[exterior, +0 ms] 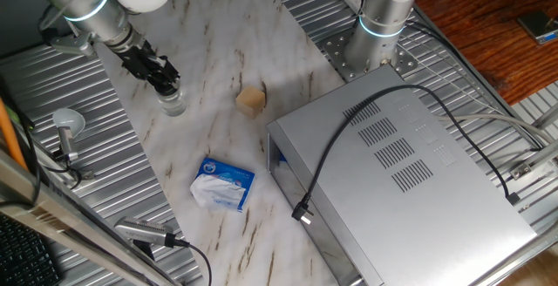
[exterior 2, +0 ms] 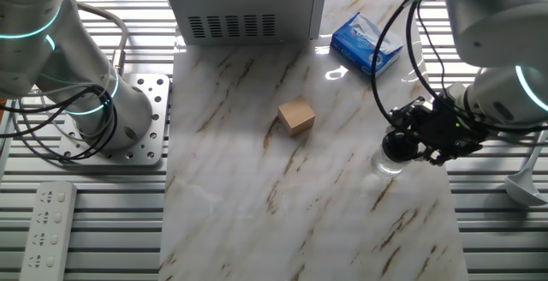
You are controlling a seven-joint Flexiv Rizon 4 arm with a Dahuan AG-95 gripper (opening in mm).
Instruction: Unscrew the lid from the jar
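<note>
The small clear glass jar (exterior: pixel 173 102) stands upright on the marble tabletop at the left; in the other fixed view the jar (exterior 2: pixel 387 160) is at the right. My black gripper (exterior: pixel 166 83) is at the jar's top, its fingers closed around the black lid (exterior 2: pixel 397 146). The lid itself is only partly hidden by the fingers. Whether the lid still sits on the jar's thread or is just lifted off I cannot tell.
A tan cube (exterior: pixel 251 101) lies mid-table. A blue-and-white packet (exterior: pixel 223 184) lies nearer the front. A large grey metal box (exterior: pixel 401 181) with a black cable fills the right side. A second arm's base (exterior: pixel 379 33) stands on a bolted plate at the back.
</note>
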